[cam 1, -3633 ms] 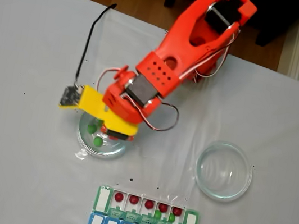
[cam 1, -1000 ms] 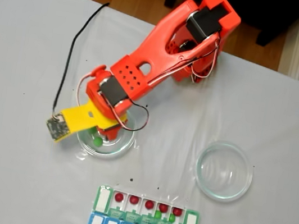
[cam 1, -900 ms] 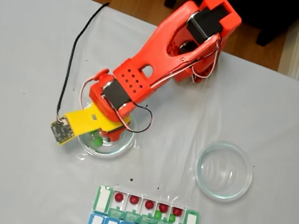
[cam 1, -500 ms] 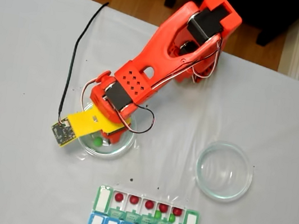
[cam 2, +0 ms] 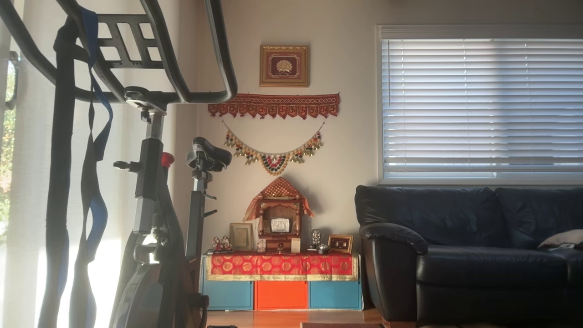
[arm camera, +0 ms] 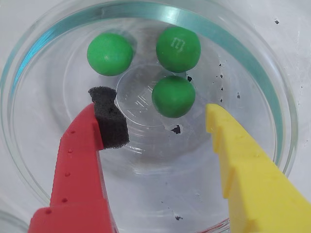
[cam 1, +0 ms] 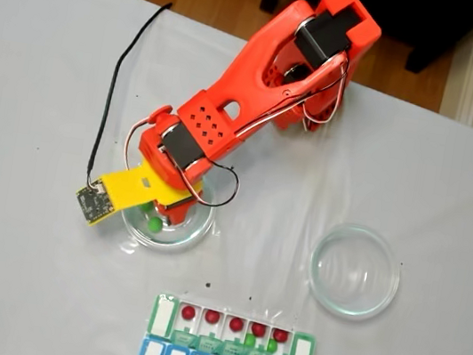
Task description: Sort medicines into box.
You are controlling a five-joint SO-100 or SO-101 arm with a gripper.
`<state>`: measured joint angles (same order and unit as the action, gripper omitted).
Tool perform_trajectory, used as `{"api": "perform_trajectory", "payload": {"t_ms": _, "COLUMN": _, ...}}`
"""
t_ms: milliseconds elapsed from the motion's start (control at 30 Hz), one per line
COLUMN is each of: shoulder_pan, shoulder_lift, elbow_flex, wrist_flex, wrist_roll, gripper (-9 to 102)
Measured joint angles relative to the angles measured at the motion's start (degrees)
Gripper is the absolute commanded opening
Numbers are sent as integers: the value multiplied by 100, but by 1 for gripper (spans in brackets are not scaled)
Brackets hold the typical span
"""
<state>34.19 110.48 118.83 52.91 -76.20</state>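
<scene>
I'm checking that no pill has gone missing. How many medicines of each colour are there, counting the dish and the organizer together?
Green medicines: 5 (3 in the clear dish, 2 that look green in the box)
Red medicines: 5 (all in the box)
Total: 10

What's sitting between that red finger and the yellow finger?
In the wrist view, a green ball above dish floor with black specks; the ball lies between the tips of the open pincer, nearer the yellow one.

Soft even daylight; fixed view seems slightly blurred.
</scene>
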Motion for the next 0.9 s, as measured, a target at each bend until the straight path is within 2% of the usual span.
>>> {"api": "perform_trajectory", "payload": {"t_ms": 367, "shoulder_pan": 9, "shoulder_lift": 0, "elbow_flex": 9, "wrist_flex": -325, "wrist_roll": 53, "gripper": 27}}
{"api": "perform_trajectory", "payload": {"t_ms": 900, "shoulder_pan": 9, "shoulder_lift": 0, "elbow_flex": 97, "wrist_flex": -290, "wrist_roll": -202, "gripper": 25}}
